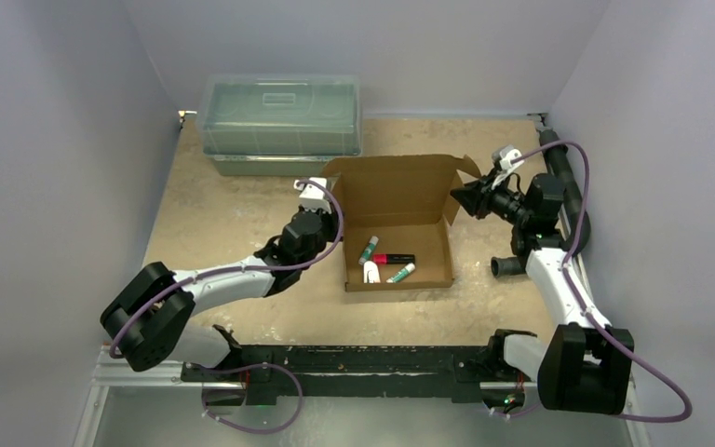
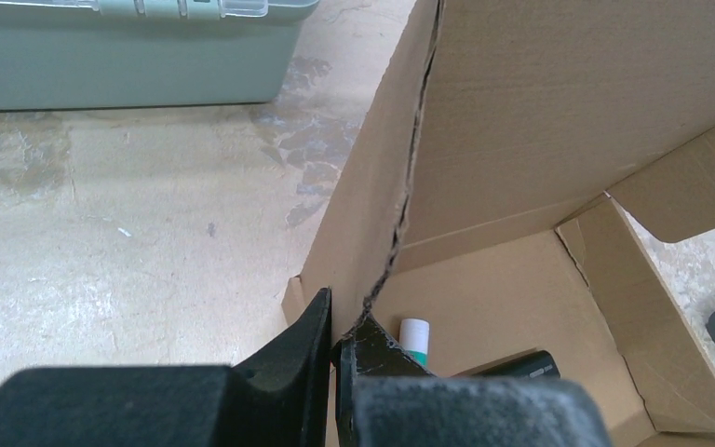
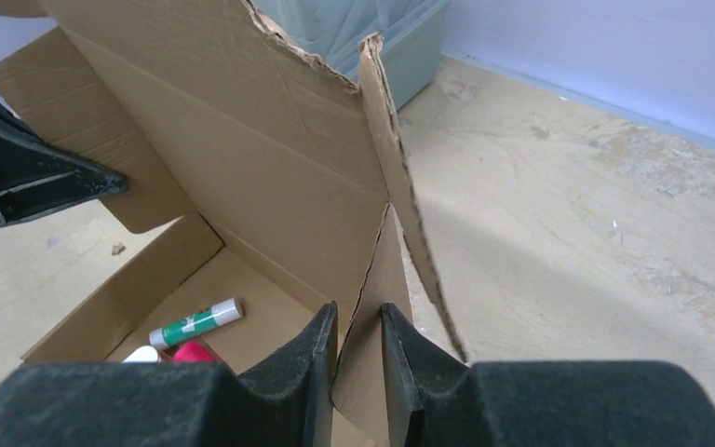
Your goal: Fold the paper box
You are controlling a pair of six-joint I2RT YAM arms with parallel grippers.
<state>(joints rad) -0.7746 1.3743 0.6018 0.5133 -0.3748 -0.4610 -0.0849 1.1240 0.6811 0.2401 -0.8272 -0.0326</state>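
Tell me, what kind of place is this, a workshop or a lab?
Probably a robotics test cell: two arms are bolted to a worn tabletop enclosed by plain white walls, with staged props, a paper box holding small markers and a plastic bin.

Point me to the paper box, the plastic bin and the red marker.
paper box (image 1: 400, 191), top external view, inner face of the raised lid.
plastic bin (image 1: 279, 107), top external view, middle of its clear lid.
red marker (image 1: 393, 259), top external view, its red barrel, inside the box.

The paper box (image 1: 397, 223), lid upright, holds small tubes (image 1: 386, 263) between both tools on the table (image 1: 233, 209).
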